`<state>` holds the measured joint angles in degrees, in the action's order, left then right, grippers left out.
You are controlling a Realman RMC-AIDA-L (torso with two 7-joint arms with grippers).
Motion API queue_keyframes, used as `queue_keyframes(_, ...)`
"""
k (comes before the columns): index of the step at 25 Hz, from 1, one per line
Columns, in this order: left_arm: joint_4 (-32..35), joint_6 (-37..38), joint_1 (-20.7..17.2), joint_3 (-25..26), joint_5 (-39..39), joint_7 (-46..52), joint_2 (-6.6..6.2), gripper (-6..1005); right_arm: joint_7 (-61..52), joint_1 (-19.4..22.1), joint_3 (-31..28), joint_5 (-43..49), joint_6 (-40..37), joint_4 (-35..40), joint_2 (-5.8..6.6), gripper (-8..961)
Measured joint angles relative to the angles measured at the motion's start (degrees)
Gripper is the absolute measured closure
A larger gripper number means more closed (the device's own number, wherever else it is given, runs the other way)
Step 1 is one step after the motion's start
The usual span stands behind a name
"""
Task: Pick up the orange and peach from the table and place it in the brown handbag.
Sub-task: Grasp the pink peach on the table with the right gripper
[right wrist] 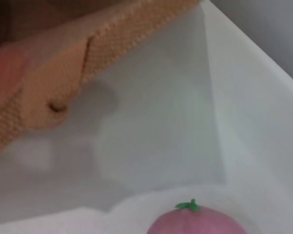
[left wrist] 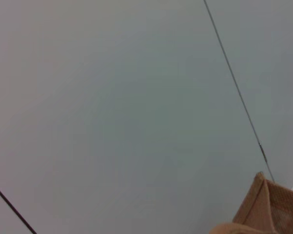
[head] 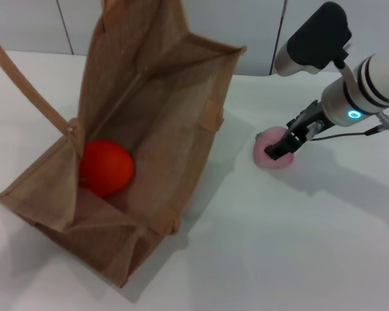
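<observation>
the peach (head: 274, 153) is on the counter (head: 298, 233) under the right tool (head: 281, 146), not yet gripped. the orange (head: 105, 167) is being held inside the brown handbag (head: 175, 116), at nine o'clock from the peach.

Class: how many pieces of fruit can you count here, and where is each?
2: the orange lies inside the brown handbag; the peach sits on the table under the right gripper.

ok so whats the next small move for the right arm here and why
Probably close the right gripper on the peach and lift. Its fingers are down over the fruit, which sits on the table, while the orange already lies inside the brown handbag, so only the peach remains.
</observation>
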<state>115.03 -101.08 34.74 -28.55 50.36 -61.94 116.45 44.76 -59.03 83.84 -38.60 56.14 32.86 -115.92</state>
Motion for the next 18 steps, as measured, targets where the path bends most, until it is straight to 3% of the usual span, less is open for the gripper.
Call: queue_keyframes(18,-0.01,-0.09,0.23,-0.72,-0.09,0.32,0.05,833,0.64,-0.16,0.0,-0.08,-3.07,-3.97,0.0,155)
